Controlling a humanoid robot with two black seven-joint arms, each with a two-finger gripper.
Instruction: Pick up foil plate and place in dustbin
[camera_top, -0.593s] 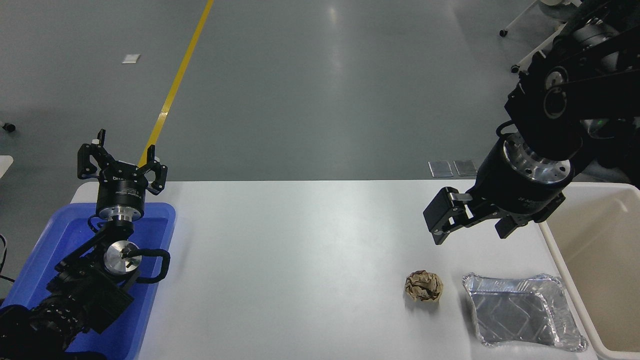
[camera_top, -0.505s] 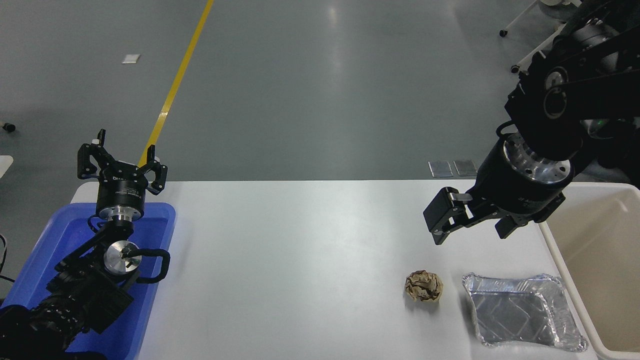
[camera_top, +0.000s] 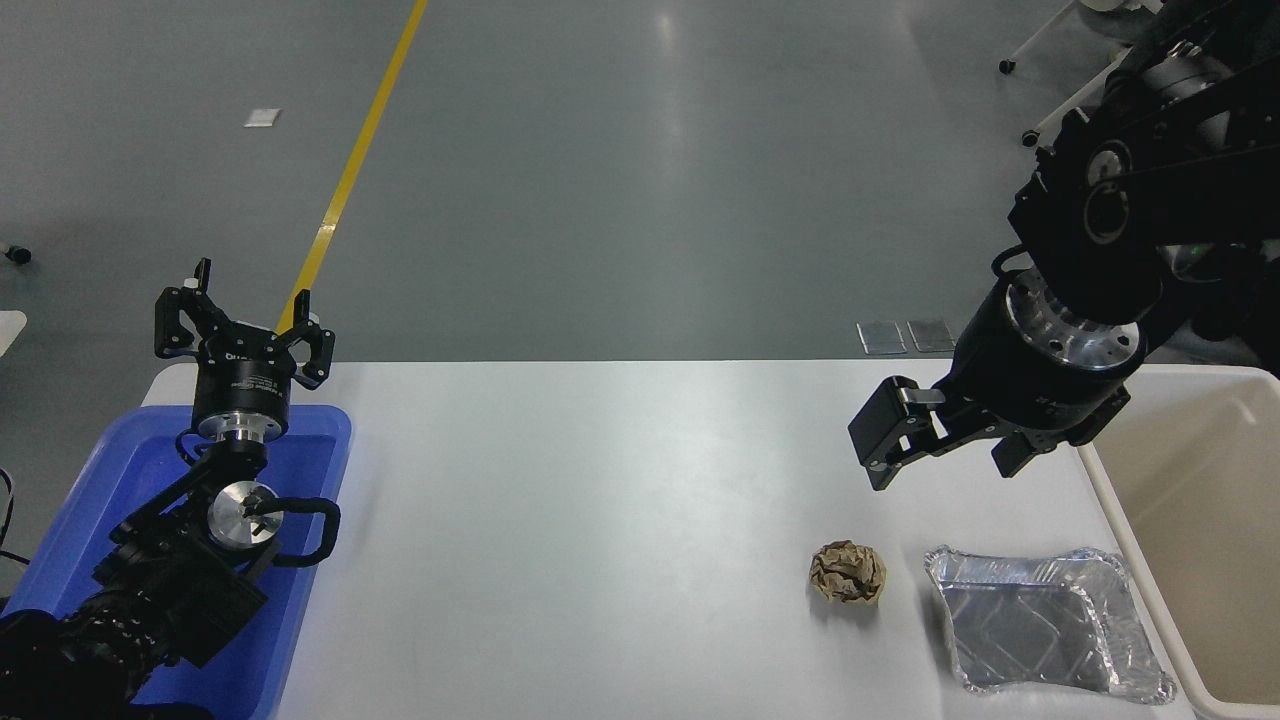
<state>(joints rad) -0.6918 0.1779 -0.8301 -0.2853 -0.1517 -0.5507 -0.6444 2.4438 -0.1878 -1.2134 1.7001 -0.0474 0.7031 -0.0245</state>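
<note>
The foil plate (camera_top: 1045, 622), a shiny silver tray with a crinkled rim, lies flat on the white table at the lower right. Just to its right stands the dustbin (camera_top: 1125, 530), a big cream-white tub whose rim runs along the table's right edge. My right gripper (camera_top: 945, 462) hangs open in the air above the table, behind the plate and apart from it, with nothing between its fingers. My left gripper (camera_top: 243, 320) stays parked open at the far left, raised over the blue tub.
A crumpled brown paper ball (camera_top: 848, 572) sits just left of the foil plate. A blue plastic tub (camera_top: 320, 440) stands at the table's left end under the left arm. Bare table (camera_top: 600, 520) stretches between the two sides.
The right arm has drifted very slightly, with its gripper still open. The plate, the paper ball and the left arm have not moved.
</note>
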